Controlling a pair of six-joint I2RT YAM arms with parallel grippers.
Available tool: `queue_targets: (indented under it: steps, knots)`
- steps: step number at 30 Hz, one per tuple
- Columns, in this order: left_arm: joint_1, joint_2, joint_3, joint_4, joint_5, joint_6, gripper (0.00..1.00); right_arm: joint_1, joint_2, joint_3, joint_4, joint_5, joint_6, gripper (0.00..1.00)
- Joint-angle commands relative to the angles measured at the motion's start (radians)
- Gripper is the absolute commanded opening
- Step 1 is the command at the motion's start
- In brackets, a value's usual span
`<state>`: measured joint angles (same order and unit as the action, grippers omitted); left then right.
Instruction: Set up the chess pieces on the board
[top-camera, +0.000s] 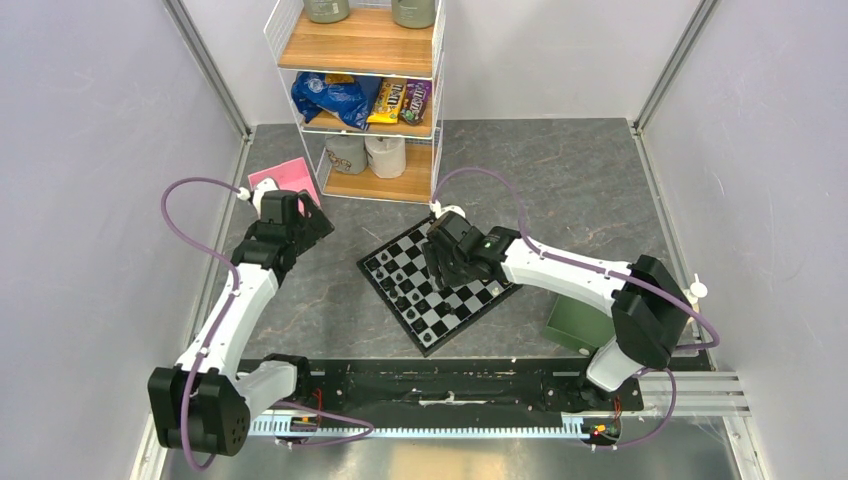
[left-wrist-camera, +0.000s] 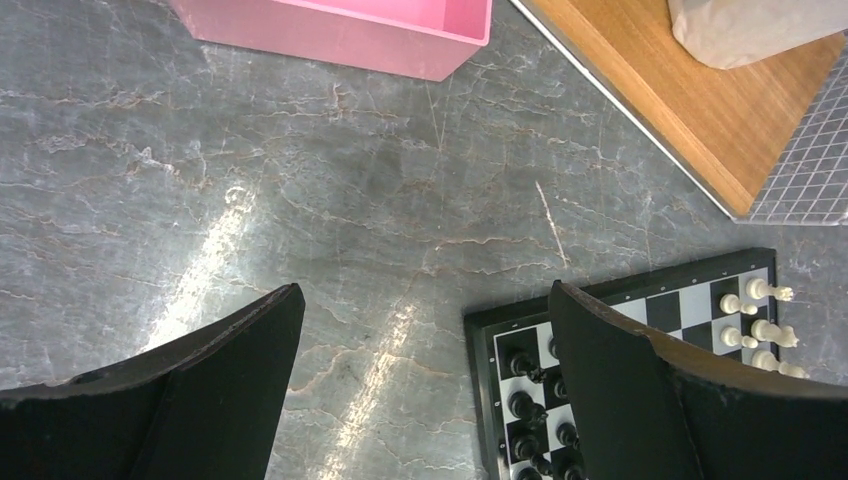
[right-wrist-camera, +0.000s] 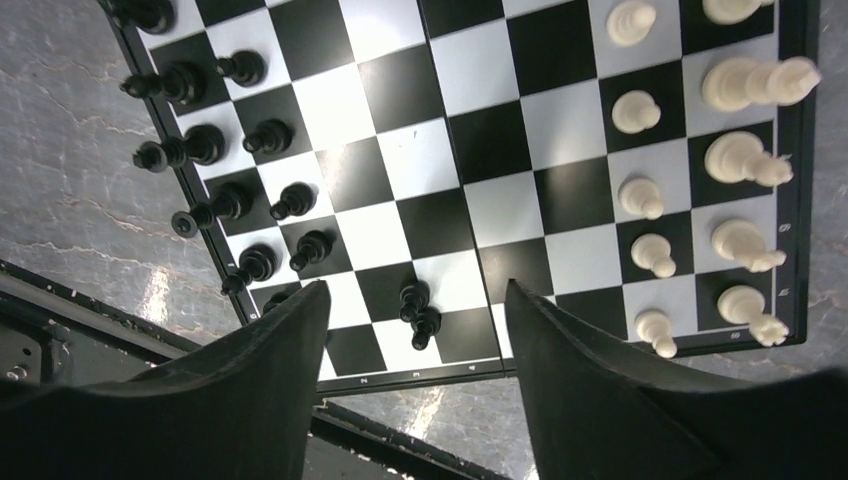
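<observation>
Your right fingers (right-wrist-camera: 290, 340) stand apart, low over the near edge of the board (right-wrist-camera: 470, 150), with two black pieces close together between them. A gap shows on each side of the pair, so they have hold of nothing. The other black chess pieces (right-wrist-camera: 200, 145) line the board's left edge in the right wrist view, in two uneven rows. The cream chess pieces (right-wrist-camera: 740, 160) stand in two rows along the opposite edge, and the middle squares are bare. Your left fingers (left-wrist-camera: 265, 340) are spread as wide as they go and carry nothing. They hang over the grey counter (left-wrist-camera: 330, 180), with a corner of the board just beside the right-hand finger and the pink box (left-wrist-camera: 340, 35) beyond. From above, the board lies turned diagonally on the counter, in front of the wire shelf unit (top-camera: 365, 100). A green tray (top-camera: 575, 325) sits just off the board's right side, partly under your right arm.
</observation>
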<state>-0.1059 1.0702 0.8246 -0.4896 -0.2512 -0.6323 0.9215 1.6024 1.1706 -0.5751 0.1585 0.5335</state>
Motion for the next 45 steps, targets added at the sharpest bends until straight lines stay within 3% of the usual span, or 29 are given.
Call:
queue_targets:
  steps: [1, 11, 26, 45]
  knots:
    - [0.007, -0.007, 0.02, 0.079, 0.016, 0.003, 1.0, 0.021, 0.003, -0.015, -0.02, -0.009, 0.023, 0.7]
    - [0.007, -0.003, -0.008, 0.103, 0.034, 0.02, 1.0, 0.077, 0.075, 0.009, -0.051, -0.019, 0.018, 0.47]
    - [0.008, 0.006, -0.016, 0.099, 0.023, 0.035, 1.0, 0.082, 0.12, 0.025, -0.069, -0.018, 0.002, 0.37]
    - [0.007, 0.019, -0.013, 0.103, 0.024, 0.038, 1.0, 0.082, 0.142, 0.035, -0.062, 0.008, -0.005, 0.31]
